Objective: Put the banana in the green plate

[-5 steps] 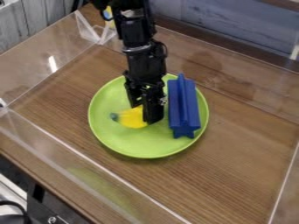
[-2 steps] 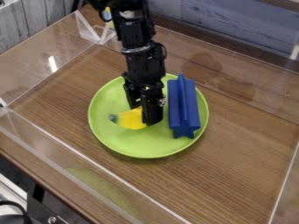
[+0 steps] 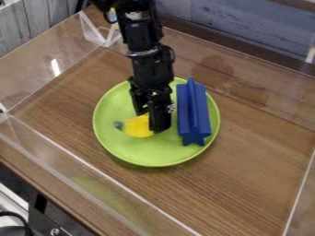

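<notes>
wood table point(image 3: 246, 175): banana point(image 3: 138, 126) lies leftward across green plate point(image 3: 123, 146).

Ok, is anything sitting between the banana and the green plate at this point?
Nothing visible does. The banana is already over the green plate, with the end effector shut on it. The long blue block also lies on the plate, off to the right of the banana, not in its way.

plate point(image 3: 123, 147) mid-frame on the table point(image 3: 246, 194), holding two things.
banana point(image 3: 138, 126) lies in its left half; block point(image 3: 193, 112) stands along its right side.
</notes>
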Action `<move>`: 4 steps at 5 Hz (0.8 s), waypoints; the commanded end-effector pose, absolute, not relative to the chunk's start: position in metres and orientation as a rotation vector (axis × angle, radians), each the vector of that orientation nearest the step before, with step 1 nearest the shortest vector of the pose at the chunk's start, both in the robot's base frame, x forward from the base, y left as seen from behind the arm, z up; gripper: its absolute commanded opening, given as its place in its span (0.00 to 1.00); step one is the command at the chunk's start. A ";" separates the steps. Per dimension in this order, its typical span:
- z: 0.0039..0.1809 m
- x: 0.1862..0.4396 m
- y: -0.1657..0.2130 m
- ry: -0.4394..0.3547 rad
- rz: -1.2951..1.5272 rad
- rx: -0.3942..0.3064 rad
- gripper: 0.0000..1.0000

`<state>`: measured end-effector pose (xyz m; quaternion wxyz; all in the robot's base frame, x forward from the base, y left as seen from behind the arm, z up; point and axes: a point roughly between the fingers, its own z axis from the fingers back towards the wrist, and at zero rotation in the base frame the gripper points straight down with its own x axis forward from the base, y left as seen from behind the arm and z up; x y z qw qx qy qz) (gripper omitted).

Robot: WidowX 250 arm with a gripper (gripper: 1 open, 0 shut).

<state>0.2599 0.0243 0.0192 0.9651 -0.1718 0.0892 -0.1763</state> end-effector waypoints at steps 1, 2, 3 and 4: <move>0.012 0.247 0.028 0.222 -0.326 -0.349 0.00; 0.013 0.247 0.029 0.219 -0.320 -0.346 0.00; 0.014 0.248 0.030 0.215 -0.314 -0.343 0.00; 0.015 0.248 0.031 0.210 -0.308 -0.340 0.00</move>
